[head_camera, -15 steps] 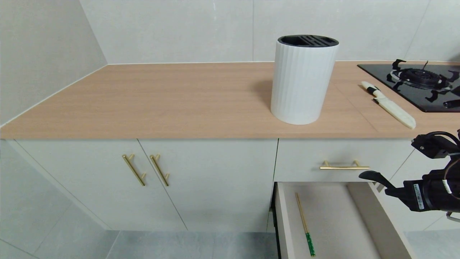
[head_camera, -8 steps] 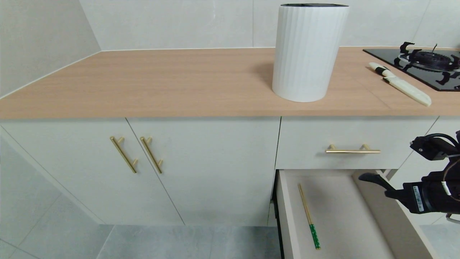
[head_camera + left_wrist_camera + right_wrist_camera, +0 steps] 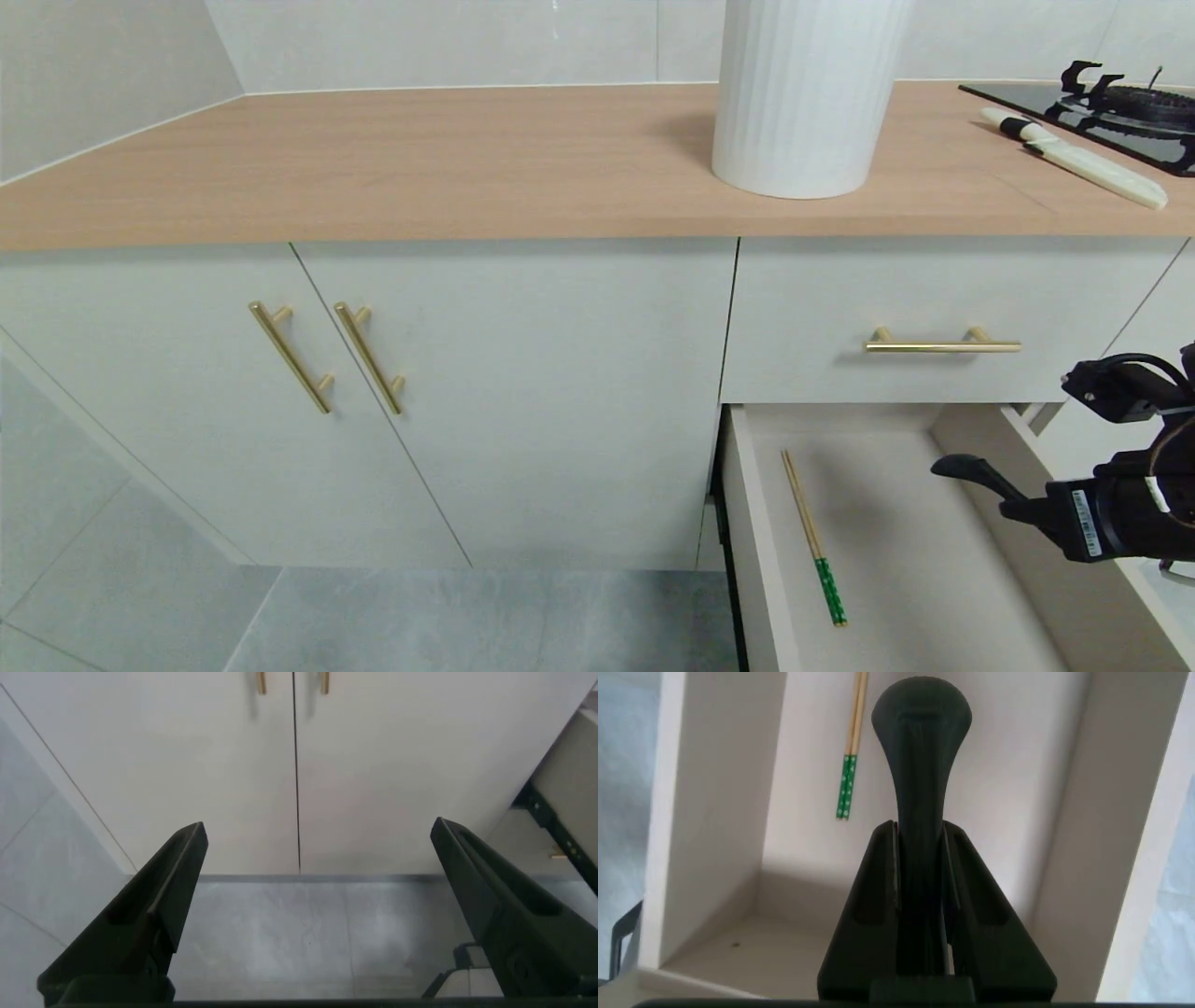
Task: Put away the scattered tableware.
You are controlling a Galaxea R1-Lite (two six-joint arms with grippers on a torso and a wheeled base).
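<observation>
- Black fingers of your right claw (image 3: pixel 963 467) are closed on a black spoon and hold it.
- It hangs over the right part of the open drawer (image 3: pixel 747 523), near the right wall and well apart from the chopsticks (image 3: pixel 814 541). You cannot tell whether it touches the drawer floor.
- From the right wrist camera, the chopsticks (image 3: pixel 852 747) lie beyond the fingertips. They sit side by side along the drawer's left wall, with their green patterned ends toward the drawer front.
- Your left claw (image 3: pixel 318 835) is spread wide and holds nothing. Between its fingers you see the seam of the two cabinet doors (image 3: pixel 297 775) and the grey floor (image 3: pixel 308 933) below them.
- A cream knife (image 3: pixel 1088 161) with a black collar lies flat on the wooden tabletop (image 3: pixel 420 159), between the white ribbed holder (image 3: pixel 808 103) and the gas hob (image 3: pixel 1130 107), just beside the hob's edge.
- The holder's top is cut off by the frame, so its slots are out of sight.
- The hob shows only its near corner and part of a burner grate.
- The open drawer's front end runs out of the picture.
- Above it, the upper drawer (image 3: pixel 943 308) is closed, with a gold bar handle.
</observation>
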